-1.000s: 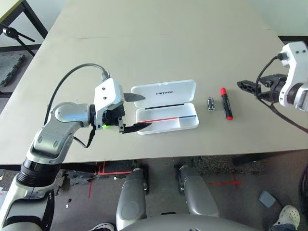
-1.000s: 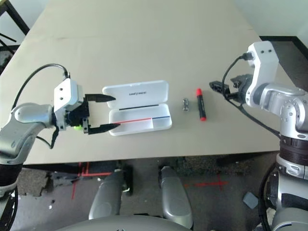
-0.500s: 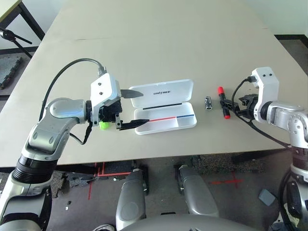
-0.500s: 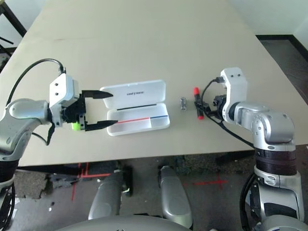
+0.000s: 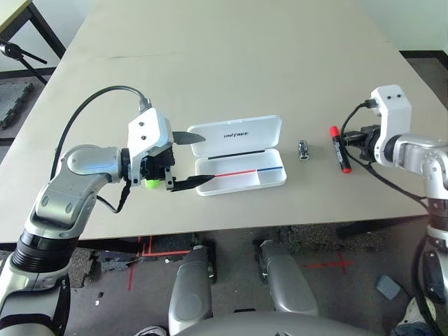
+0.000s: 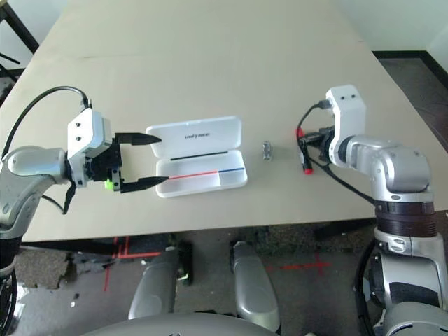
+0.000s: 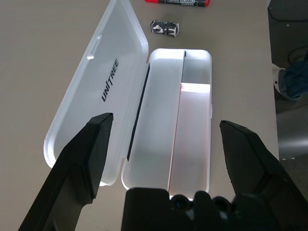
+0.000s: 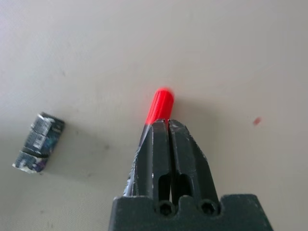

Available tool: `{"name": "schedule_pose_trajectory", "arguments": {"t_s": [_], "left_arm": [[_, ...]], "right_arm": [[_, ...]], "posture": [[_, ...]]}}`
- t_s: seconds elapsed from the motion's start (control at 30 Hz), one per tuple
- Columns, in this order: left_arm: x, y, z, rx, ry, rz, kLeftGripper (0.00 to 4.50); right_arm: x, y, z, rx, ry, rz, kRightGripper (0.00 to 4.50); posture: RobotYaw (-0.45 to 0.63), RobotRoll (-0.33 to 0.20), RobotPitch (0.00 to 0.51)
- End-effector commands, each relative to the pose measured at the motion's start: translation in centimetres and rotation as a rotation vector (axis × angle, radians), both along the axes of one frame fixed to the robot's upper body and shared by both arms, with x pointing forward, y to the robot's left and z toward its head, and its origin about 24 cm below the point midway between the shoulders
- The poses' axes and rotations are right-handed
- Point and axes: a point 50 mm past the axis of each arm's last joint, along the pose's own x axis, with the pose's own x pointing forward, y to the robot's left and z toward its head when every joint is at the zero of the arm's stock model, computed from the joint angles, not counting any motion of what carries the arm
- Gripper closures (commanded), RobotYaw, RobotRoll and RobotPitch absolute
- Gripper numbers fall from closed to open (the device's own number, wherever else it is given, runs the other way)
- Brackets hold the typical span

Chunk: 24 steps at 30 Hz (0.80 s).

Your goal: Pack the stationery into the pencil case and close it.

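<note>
The white pencil case (image 5: 241, 175) lies open, its lid (image 5: 238, 131) folded back and its tray bare. My left gripper (image 5: 194, 159) hovers open at the case's left end, one finger (image 7: 82, 159) toward the lid and the other toward the tray. The lime-green highlighter (image 5: 149, 183) lies on the table under that gripper's body. Right of the case sit the small dark printed block and the red-and-black marker (image 5: 339, 149). My right gripper (image 8: 167, 121) is shut low over the marker, fingers pressed together. The red cap (image 8: 160, 103) pokes out past the tips.
The beige table (image 5: 210, 63) stretches far behind the case. Its front edge (image 5: 231, 225) runs close below the case and the marker. A black stand (image 5: 21, 52) rises from the floor past the table's far left corner.
My right gripper has shut. The marker has slid right, away from the block, and lies a little more slanted. The left arm has barely moved.
</note>
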Motion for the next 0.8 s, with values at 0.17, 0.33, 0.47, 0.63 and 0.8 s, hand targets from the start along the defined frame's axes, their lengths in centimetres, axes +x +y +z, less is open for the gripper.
{"name": "schedule_pose_trajectory", "arguments": {"t_s": [0.17,0.33,0.47,0.63,0.8], "left_arm": [[-0.1,0.1,0.1,0.011,-0.007,-0.001,0.0],[-0.1,0.1,0.0,0.015,-0.008,0.001,0.0],[-0.1,0.1,-0.1,0.018,-0.005,-0.001,0.0],[0.1,0.1,-0.1,0.022,-0.006,-0.007,0.0],[0.3,0.0,-0.2,0.025,-0.006,-0.013,0.0]], "right_arm": [[-0.1,-0.2,2.2,-0.06,-0.029,0.11,4.48],[0.2,-0.1,1.1,-0.025,-0.034,0.033,4.12],[0.6,0.0,-0.1,0.003,-0.085,-0.074,2.78],[1.0,0.4,-0.5,0.022,-0.132,-0.164,0.78],[0.4,1.3,-1.8,0.043,-0.087,-0.183,0.03]], "posture": [[-0.13,0.0,0.195],[-0.13,0.0,0.194],[-0.14,0.0,0.193],[-0.15,0.0,0.19],[-0.15,0.0,0.189]]}}
